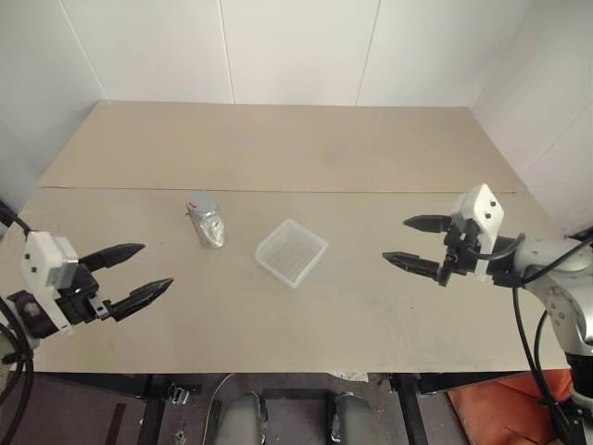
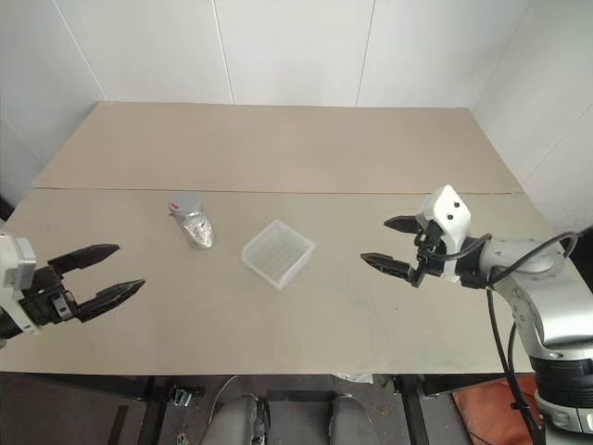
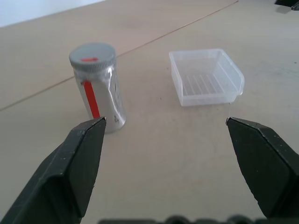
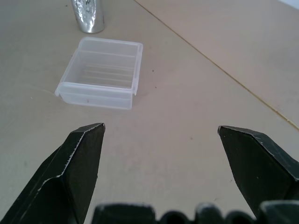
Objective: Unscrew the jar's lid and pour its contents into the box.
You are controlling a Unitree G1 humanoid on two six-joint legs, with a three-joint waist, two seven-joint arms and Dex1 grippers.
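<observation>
A pale wooden surface (image 1: 306, 306) is seen running from the near edge to the white wall at the far side, with a seam crossing it from left to right just beyond the things. Broad bare room is left on every side of them, and the near edge lies well clear of both.

At the left, near the near edge, the left claw (image 1: 145, 269) is held above the surface with its two black fingers (image 3: 70, 168) spread wide; nothing is held or touched between them. It is pointed toward the middle of the surface.

The jar (image 1: 206, 221) is found to the right of that claw and farther away, well apart from it, standing upright on the surface just on the near side of the seam. The lid (image 3: 92, 56) is seated on top of it, grey with a small red mark; a red stripe is seen down the label. The contents cannot be made out.

The box (image 1: 292, 251) is set just to the right of the jar and slightly nearer, turned cornerwise, apart from the jar and lying open side up. Its ribbed bottom is seen through the clear walls.

At the right, the right claw (image 1: 406, 241) is held above the surface, well apart from the box, pointed left toward it. Its fingers (image 4: 74, 177) are spread wide and nothing is gripped.
</observation>
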